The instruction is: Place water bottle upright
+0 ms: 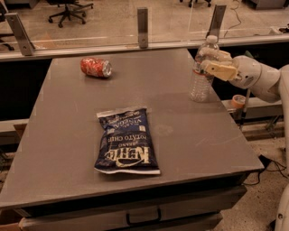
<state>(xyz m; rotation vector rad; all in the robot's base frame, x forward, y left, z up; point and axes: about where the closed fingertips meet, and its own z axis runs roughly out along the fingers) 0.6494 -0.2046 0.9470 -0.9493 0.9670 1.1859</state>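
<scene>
Pincer [210, 62] opening around upper part of water bottle [200, 86], bottle upright near right edge of table [189, 135]

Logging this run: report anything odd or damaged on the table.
The soda can lies dented on its side, far left. The bottle stands upright by the right edge, pincer at its shoulder.

— What sort of place is this?
— A robotics lab or office: a rolling chair [67, 9] at eleven o'clock behind a glass partition [104, 22], a grey test table [189, 140], and the gripper [203, 62] opening around the water bottle [199, 90] at two o'clock.
</scene>
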